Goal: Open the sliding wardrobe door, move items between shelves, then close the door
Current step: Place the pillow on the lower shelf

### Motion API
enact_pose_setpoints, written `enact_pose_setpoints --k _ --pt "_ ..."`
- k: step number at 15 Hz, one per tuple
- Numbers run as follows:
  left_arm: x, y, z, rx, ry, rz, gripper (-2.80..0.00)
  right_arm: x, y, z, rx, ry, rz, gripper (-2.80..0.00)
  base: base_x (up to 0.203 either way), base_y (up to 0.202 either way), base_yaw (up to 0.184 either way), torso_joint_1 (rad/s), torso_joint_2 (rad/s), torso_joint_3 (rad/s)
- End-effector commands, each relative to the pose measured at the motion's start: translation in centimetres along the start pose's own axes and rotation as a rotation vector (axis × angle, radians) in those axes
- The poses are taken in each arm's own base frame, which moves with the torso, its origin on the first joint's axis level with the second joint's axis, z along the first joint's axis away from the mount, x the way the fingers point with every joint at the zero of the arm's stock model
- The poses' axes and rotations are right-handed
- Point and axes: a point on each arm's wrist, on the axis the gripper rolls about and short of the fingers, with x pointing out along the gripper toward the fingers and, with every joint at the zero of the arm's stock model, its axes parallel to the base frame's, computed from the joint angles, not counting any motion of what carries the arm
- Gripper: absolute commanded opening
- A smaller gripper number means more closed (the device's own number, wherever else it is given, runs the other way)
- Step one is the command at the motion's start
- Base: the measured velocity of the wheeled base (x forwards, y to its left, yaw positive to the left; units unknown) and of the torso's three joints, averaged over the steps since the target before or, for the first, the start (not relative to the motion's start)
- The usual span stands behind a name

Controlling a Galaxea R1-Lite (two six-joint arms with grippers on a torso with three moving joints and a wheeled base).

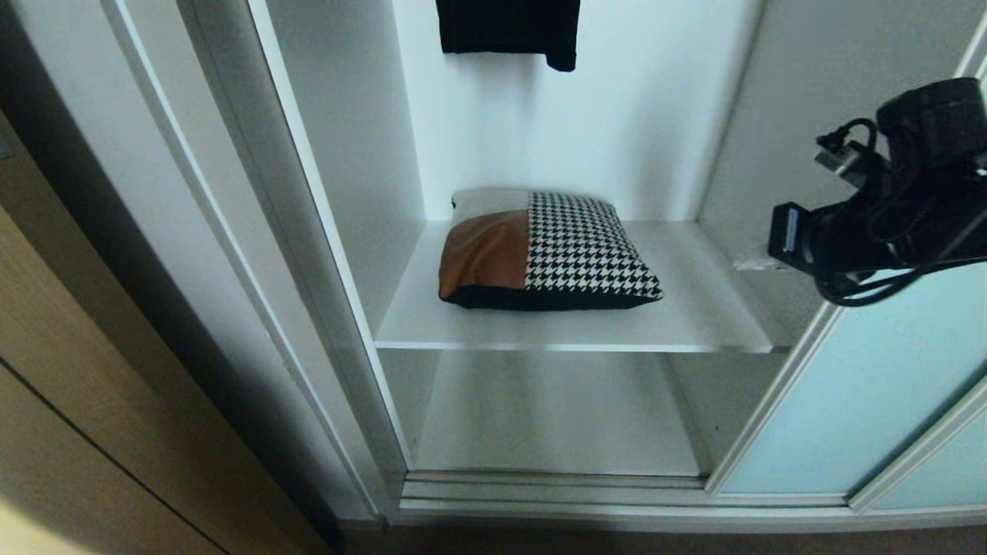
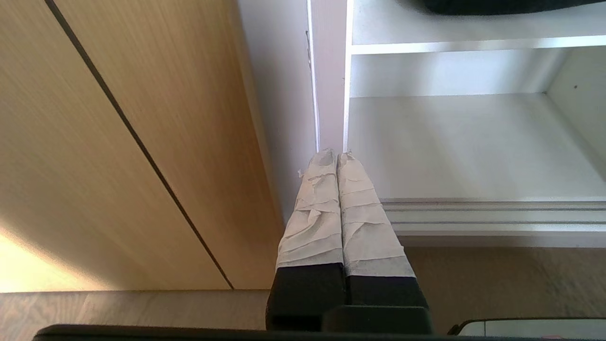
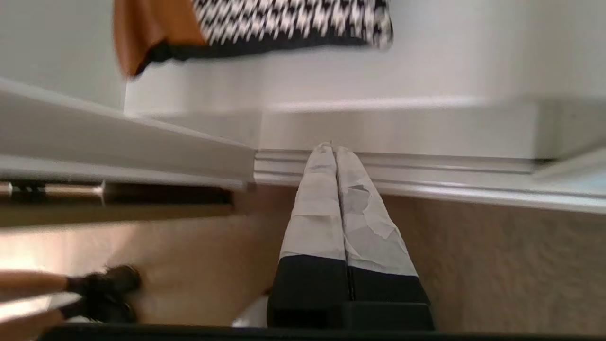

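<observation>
The cushion, part tan-brown and part houndstooth with a black underside, lies flat on the upper white shelf; a lower shelf beneath it is bare. The sliding wardrobe door, pale aqua glass, stands slid to the right, leaving the wardrobe open. My right arm hangs in front of that door's upper part. In the right wrist view my right gripper is shut and empty, pointing at the floor track below the cushion. My left gripper is shut and empty, low by the wardrobe's left post.
A small black garment hangs at the top of the wardrobe. A light wooden door stands left of the wardrobe, with a white side panel between them. A dark blurred object sits on the brown floor.
</observation>
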Motion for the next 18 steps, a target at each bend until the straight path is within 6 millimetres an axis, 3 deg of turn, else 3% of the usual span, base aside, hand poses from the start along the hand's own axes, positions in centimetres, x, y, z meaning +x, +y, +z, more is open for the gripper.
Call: enact_pose_setpoints --k 1,2,3,7,10,15,18 --pt "0.0 0.0 0.0 0.0 0.001 0.0 -2.8 6.8 -1.7 0.0 0.033 0.081 -0.031 -2.8 0.0 0.0 0.0 0.0 0.0 0.0" --pt "0.0 0.0 0.0 0.0 0.001 0.0 -2.8 8.4 -2.1 0.3 0.04 0.085 -0.036 -2.8 0.0 0.0 0.0 0.0 0.0 0.0" --pt "0.0 0.0 0.0 0.001 0.001 0.0 -2.8 9.8 -2.6 0.4 0.05 0.088 -0.044 0.0 0.0 0.0 0.0 0.0 0.0 0.0" --pt "0.0 0.0 0.0 0.0 0.001 0.0 -2.8 13.0 -5.2 1.2 0.126 0.077 -0.056 0.0 0.0 0.0 0.0 0.0 0.0 0.0" --pt "0.0 0.0 0.0 0.0 0.001 0.0 -2.8 14.5 -6.6 2.1 0.123 0.027 0.099 0.0 0.0 0.0 0.0 0.0 0.0 0.0" --pt "0.0 0.0 0.0 0.0 0.001 0.0 -2.8 21.2 -8.8 -0.5 0.126 0.05 0.134 0.0 0.0 0.0 0.0 0.0 0.0 0.0" --pt "0.0 0.0 0.0 0.0 0.001 0.0 -2.8 23.0 -9.5 -1.1 0.104 0.004 0.159 0.0 0.0 0.0 0.0 0.0 0.0 0.0"
